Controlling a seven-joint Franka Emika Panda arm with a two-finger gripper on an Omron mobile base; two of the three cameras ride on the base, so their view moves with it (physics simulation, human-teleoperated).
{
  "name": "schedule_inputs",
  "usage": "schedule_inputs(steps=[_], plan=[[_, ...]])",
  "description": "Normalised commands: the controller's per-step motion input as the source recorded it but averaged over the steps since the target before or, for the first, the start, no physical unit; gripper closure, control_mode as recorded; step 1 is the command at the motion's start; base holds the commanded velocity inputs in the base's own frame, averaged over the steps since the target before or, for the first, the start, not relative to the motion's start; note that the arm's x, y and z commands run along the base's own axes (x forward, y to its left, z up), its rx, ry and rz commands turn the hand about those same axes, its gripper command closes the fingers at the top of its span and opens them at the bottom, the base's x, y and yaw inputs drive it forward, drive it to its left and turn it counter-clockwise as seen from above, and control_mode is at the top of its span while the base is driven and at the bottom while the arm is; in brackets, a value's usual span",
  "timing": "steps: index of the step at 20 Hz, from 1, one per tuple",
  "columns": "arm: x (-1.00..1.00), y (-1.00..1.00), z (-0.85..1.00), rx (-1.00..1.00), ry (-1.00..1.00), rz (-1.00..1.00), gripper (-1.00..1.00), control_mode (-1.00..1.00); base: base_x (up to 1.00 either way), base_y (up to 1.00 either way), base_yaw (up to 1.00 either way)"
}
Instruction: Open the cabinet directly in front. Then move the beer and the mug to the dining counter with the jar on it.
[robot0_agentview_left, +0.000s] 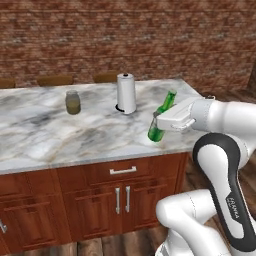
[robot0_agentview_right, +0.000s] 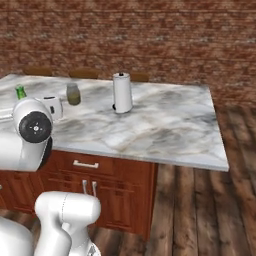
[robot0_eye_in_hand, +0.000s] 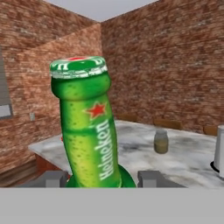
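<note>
The gripper (robot0_agentview_left: 161, 121) is clamped on the Heineken beer bottle (robot0_agentview_left: 161, 118), its two fingertips (robot0_eye_in_hand: 56, 179) standing on either side of the bottle's body in the hand view. The bottle leans in the grip, neck tipped up and back toward the hand, its base low over the near right part of the marble dining counter (robot0_agentview_left: 60, 135); whether the base touches the marble cannot be told.

The step in hand looks like setting the beer down. To do it well, the hand should bring the bottle upright first, then lower it until the base rests flat on the marble, and part the fingers only then, since a leaning bottle could topple on release.

Beyond the gripper stands the paper-towel roll (robot0_agentview_left: 126, 93); further off, past the roll, the jar (robot0_agentview_left: 73, 102).
</note>
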Motion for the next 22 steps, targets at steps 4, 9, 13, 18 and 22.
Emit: schedule_inputs(steps=[4, 9, 13, 18, 22], plan=[[0.0, 0.0, 0.0, 0.0, 0.0, 0.0, 1.0, 1.0, 0.79, 0.0, 0.0], [0.0, 0.0, 0.0, 0.0, 0.0, 0.0, 1.0, 1.0, 0.71, 0.0, 0.0], [0.0, 0.0, 0.0, 0.0, 0.0, 0.0, 1.0, 1.0, 0.63, 0.0, 0.0], [0.24, 0.0, -0.21, -0.02, 0.12, 0.06, 1.0, -1.0, 0.1, 0.0, 0.01], [0.24, 0.0, -0.47, -0.1, 0.25, 0.08, 1.0, -1.0, 0.0, 0.0, 0.0]])
